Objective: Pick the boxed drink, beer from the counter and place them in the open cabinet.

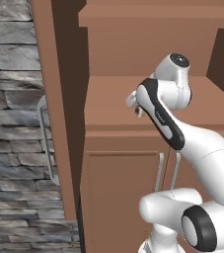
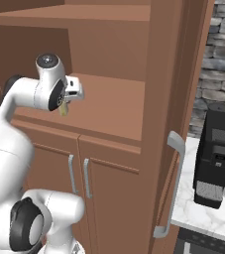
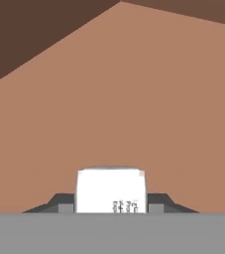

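We saw the open cabinet (image 1: 118,188) filling most of the scene: reddish-brown wood, a shelf niche above and two lower doors below, each with a silver bar handle (image 2: 86,177) near the middle seam. One large door (image 2: 176,124) stood swung out at the cabinet's right side, carrying a longer silver handle; in the left base view another door stood out at the left, in front of a grey stone wall (image 1: 12,123). Beyond the right-hand door, a white-grey marbled tabletop (image 2: 208,218) showed, with a black appliance (image 2: 214,163) standing on it; we could not tell what kind of machine it was.

The white arm (image 1: 197,148) rose in front of the lower doors and reached into the niche, its wrist bent over the shelf board (image 2: 111,106).

The hand (image 3: 111,207) was clamped on the boxed drink (image 3: 111,191). In the hand view the white carton sat squarely between the two dark finger tips (image 3: 64,204), one pressed against each side, with small dark printing on its near face. Behind it lay the plain brown surface of the cabinet's inside. In the right base view a small pale, yellowish piece of the carton hung just under the wrist, above the front part of the shelf board; whether it touched the board was not clear from that angle. In the left base view a reddish sliver of it showed beside the wrist.
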